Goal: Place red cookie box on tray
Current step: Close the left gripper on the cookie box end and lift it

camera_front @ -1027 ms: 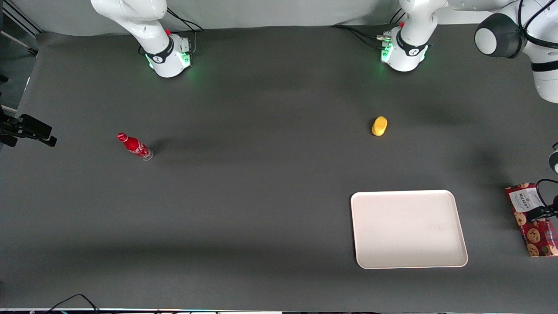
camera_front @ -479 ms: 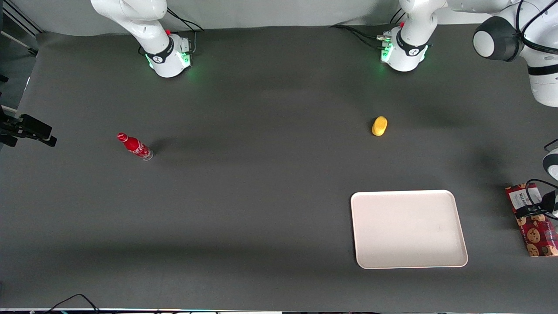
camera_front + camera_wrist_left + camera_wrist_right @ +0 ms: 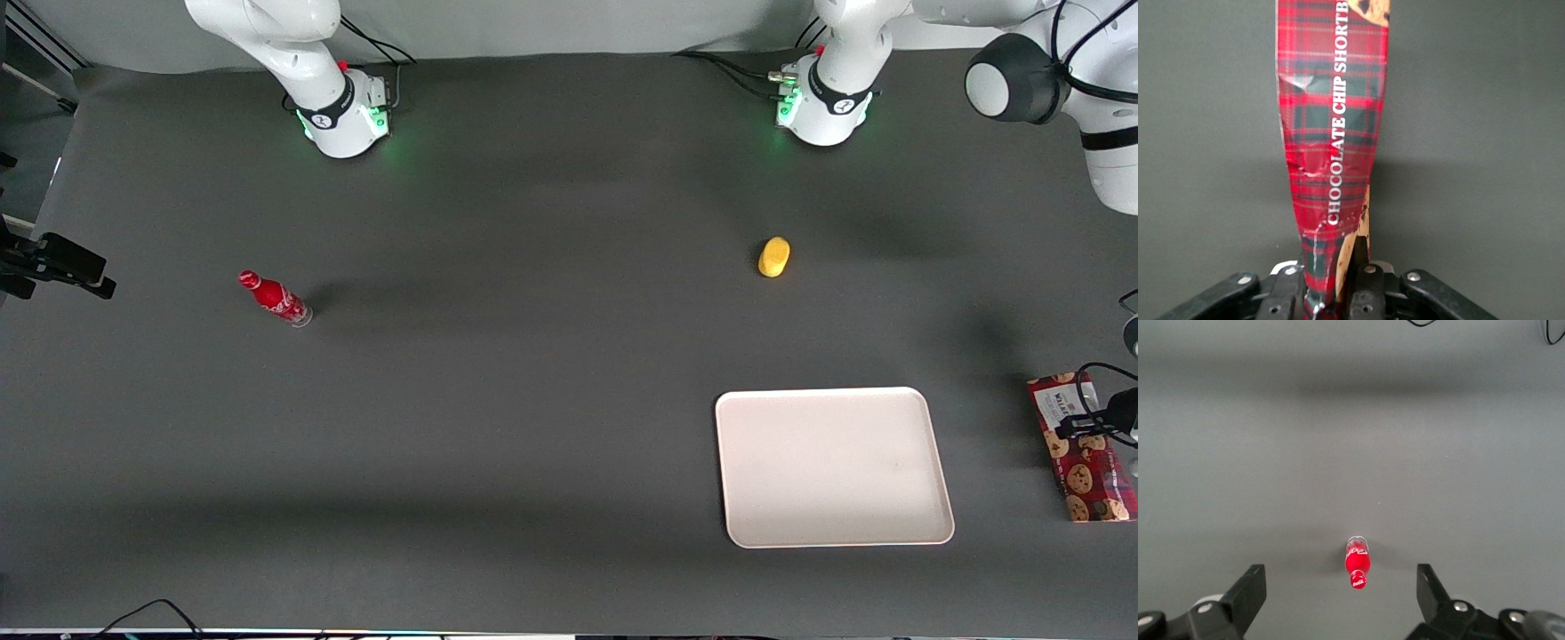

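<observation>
Because the gripper [image 3: 1328, 293] is clamped partway along the red cookie box [image 3: 1331, 133], we see the carton pinched inward and creased between the fingers [image 3: 1363, 288], the rest of its length still lying on the dark table [image 3: 533, 400]. We locate the box at the working arm's end of the table, near the tray [image 3: 831, 465] but apart from it. The tray lies bare. We judge the grip suits carrying the box sideways over the low rim.
</observation>
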